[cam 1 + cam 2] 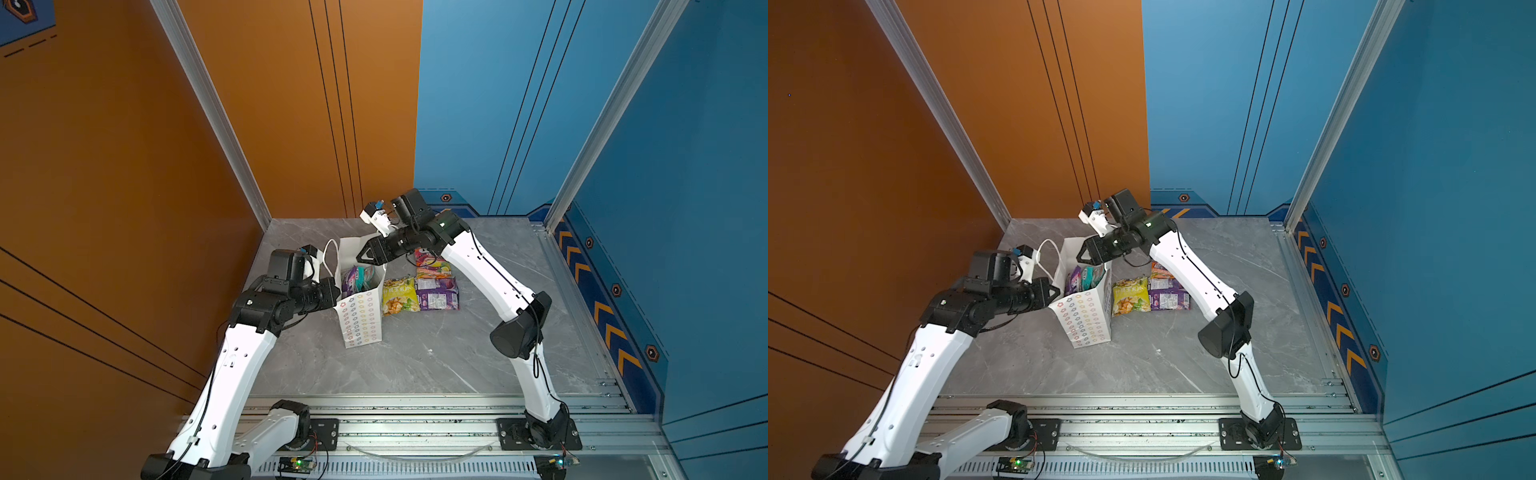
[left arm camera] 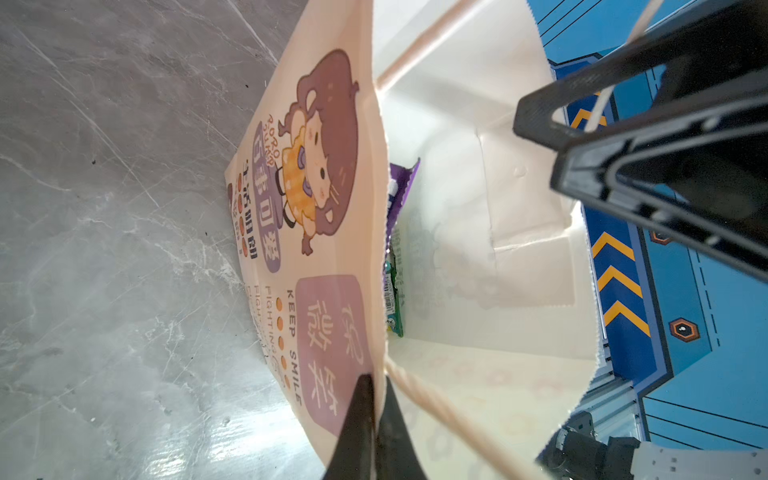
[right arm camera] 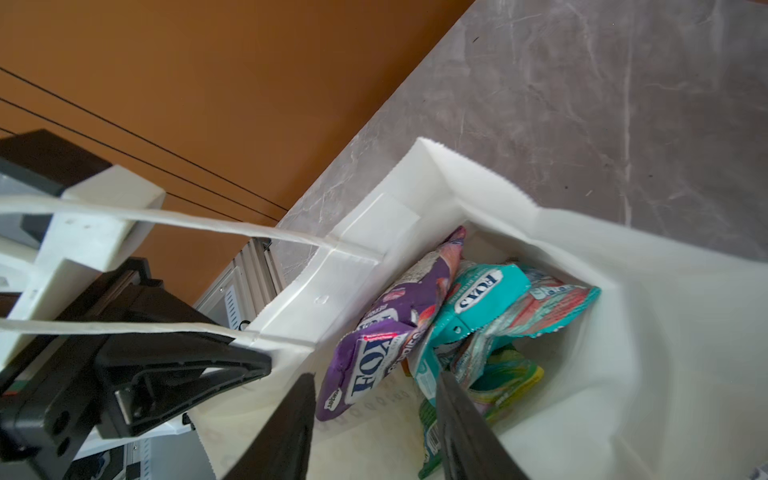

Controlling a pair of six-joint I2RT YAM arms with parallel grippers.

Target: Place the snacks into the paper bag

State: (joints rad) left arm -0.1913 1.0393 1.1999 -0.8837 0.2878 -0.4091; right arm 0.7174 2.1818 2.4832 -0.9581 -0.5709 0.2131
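The white paper bag point(image 1: 360, 320) is stood upright on the grey marble bench point(image 1: 436, 353), its mouth open. Its rim is pinched by the left tool point(image 2: 374, 384), which is clenched on the printed front panel near a cord handle point(image 2: 436, 409). The right tool point(image 3: 374, 388) is held over the bag's mouth with its jaws parted and nothing between them. Purple point(image 3: 386, 332) and teal point(image 3: 486, 299) FOX'S packets are seen inside the bag. A yellow packet point(image 1: 400, 296), a purple packet point(image 1: 438, 293) and an orange one point(image 1: 432, 270) are left on the bench just beside the bag.
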